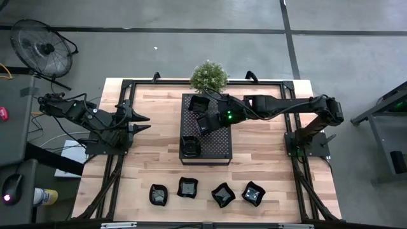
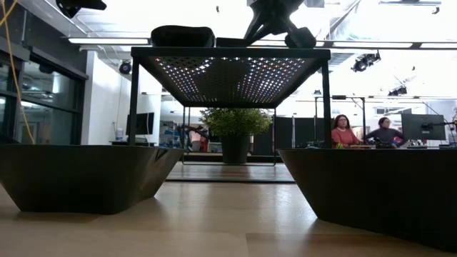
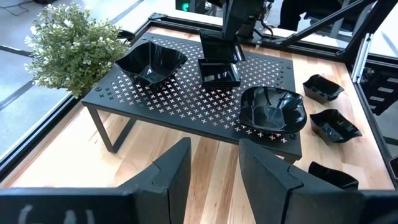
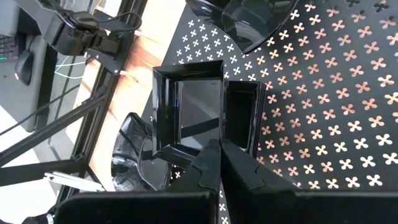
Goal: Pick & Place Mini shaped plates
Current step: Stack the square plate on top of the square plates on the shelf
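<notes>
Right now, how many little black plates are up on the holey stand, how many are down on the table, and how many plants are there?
Plates on the perforated stand: at least 4 (one, one in the right gripper, one or more under it, one)
Plates on the table: 4 ()
Plants: 1
Total: at least 9

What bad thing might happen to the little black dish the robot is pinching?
The right gripper pinches only the rim of the tilted square dish, so it might slip and drop onto the perforated tray. It also hangs close to the wavy dish, so it might bump it.
</notes>
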Action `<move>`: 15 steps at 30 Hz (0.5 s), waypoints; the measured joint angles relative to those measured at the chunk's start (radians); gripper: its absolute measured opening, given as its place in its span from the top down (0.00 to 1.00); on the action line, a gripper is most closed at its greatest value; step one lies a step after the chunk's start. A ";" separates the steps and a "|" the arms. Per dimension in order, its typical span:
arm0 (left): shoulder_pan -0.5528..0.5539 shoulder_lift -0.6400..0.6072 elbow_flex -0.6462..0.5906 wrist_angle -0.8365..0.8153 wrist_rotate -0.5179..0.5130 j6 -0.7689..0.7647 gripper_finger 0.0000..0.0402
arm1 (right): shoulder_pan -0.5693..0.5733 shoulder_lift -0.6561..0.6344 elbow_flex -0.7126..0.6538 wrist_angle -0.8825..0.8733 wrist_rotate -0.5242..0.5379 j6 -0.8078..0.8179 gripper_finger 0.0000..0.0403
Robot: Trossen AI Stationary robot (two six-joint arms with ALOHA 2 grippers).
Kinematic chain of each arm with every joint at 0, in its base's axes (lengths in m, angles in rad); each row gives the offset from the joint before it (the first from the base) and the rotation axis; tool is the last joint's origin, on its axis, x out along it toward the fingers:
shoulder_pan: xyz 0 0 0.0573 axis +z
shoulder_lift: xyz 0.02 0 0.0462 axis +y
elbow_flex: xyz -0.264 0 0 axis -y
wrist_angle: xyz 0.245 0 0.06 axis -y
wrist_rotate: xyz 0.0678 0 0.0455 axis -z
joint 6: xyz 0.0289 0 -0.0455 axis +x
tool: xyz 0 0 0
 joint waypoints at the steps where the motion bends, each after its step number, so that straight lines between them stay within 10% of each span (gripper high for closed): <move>1: 0.000 0.000 0.000 0.000 0.000 0.000 0.67 | 0.000 0.000 0.000 -0.001 0.000 0.000 1.00; 15: 0.000 0.000 0.000 0.000 -0.002 0.018 0.67 | 0.000 0.021 -0.001 0.025 0.015 0.000 1.00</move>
